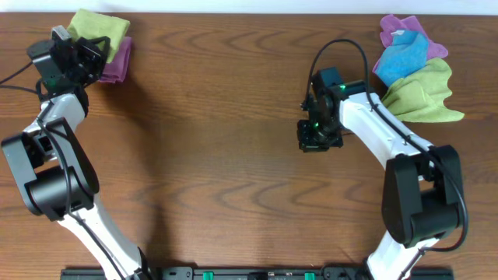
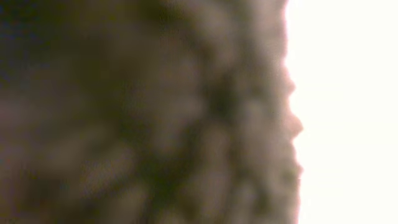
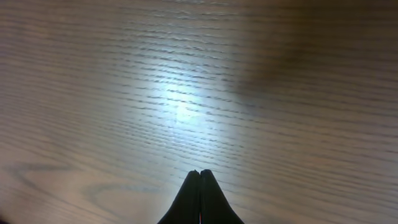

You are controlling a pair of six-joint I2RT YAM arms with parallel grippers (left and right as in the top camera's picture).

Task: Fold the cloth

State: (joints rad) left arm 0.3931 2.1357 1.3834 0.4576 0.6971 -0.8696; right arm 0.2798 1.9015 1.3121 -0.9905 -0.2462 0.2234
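Observation:
A folded green cloth (image 1: 99,29) is held up over a purple cloth (image 1: 118,64) at the table's far left corner. My left gripper (image 1: 92,53) holds the green cloth. The left wrist view is filled by blurred cloth (image 2: 155,112) right at the lens, with a bright white area on the right, and its fingers do not show. My right gripper (image 1: 317,137) hovers over bare wood right of the table's middle. In the right wrist view its fingers (image 3: 200,173) are shut together and hold nothing.
A loose pile of cloths lies at the far right: a magenta one (image 1: 401,29), a blue one (image 1: 405,56) and a green one (image 1: 424,95). Brown wooden table (image 1: 218,155). Both arm bases stand at the front edge.

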